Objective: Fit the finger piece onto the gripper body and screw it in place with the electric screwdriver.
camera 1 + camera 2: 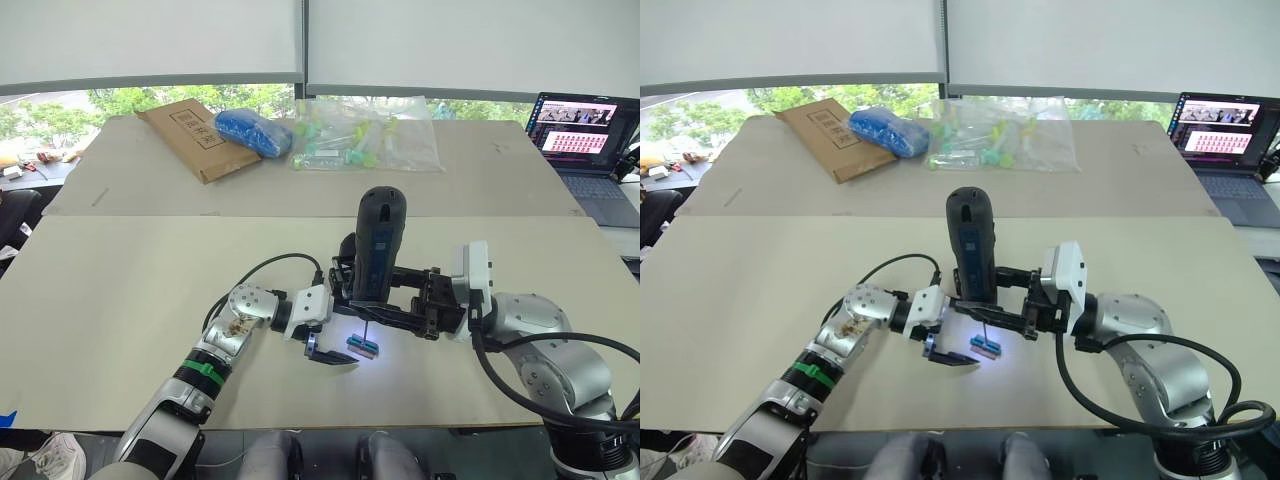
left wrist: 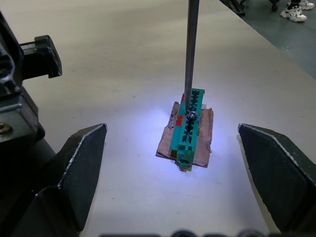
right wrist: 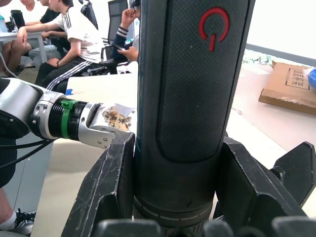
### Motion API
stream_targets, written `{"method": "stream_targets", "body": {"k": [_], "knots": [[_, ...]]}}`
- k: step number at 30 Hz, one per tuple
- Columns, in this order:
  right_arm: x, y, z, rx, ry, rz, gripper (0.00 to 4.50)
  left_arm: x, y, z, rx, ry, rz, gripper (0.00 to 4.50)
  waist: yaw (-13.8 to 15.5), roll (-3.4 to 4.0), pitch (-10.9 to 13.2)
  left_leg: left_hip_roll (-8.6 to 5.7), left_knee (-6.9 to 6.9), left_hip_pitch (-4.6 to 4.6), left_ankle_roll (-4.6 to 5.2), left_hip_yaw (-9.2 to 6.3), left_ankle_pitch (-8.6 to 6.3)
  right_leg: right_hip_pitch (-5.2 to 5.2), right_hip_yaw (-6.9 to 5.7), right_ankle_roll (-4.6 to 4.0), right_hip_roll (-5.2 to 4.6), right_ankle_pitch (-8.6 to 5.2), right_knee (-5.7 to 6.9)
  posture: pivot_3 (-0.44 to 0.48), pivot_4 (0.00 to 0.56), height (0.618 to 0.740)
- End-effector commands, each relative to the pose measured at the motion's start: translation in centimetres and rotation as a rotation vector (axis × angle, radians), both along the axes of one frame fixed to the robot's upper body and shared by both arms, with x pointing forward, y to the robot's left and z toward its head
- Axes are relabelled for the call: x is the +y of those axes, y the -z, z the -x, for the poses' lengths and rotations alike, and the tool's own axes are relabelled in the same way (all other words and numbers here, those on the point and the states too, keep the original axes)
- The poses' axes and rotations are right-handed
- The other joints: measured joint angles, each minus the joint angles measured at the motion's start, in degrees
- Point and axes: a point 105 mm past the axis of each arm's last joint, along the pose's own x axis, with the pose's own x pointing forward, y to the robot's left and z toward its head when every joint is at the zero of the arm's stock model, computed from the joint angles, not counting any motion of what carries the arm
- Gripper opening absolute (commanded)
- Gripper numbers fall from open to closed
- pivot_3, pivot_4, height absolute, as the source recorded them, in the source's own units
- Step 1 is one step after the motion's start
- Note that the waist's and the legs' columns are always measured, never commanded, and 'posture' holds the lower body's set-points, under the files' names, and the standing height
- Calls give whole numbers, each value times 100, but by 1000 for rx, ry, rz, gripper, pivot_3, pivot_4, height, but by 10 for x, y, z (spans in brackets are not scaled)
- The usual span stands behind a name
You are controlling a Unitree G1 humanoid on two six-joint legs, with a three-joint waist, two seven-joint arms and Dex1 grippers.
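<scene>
The electric screwdriver (image 3: 190, 98) has a matt black body with a fine woven, carbon-like texture and a glossy red power symbol. Its bit (image 2: 191, 49) is smooth bare metal with a dull sheen. The green block (image 2: 187, 129) is moulded plastic, ridged on top, resting on a scrap of brown cardboard (image 2: 203, 136) with rough edges. The left gripper's fingers (image 2: 81, 168) are matt black plastic with scuffed, pale-worn edges. The table (image 1: 120, 300) has a smooth, matt beige surface. The cardboard box (image 1: 190, 137) is plain brown paperboard; the bags (image 1: 365, 135) are clear glossy plastic film.
</scene>
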Motion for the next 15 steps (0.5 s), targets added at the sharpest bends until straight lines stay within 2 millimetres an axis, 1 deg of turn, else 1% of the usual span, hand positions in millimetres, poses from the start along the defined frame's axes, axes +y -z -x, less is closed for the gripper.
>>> {"method": "stream_targets", "body": {"k": [1, 15], "knots": [[4, -14, 9, -53, -45, -34, 1880, -3, -9, -2, -39, 11, 19, 4500, 0, 0, 0, 0, 0, 0, 0, 0, 0, 0, 0, 0, 0, 0, 0, 0, 150, 740], [5, -16, 12, -52, -50, -39, 1880, -4, -10, -3, -42, 10, 20, 4500, 0, 0, 0, 0, 0, 0, 0, 0, 0, 0, 0, 0, 0, 0, 0, 0, 150, 740]]}}
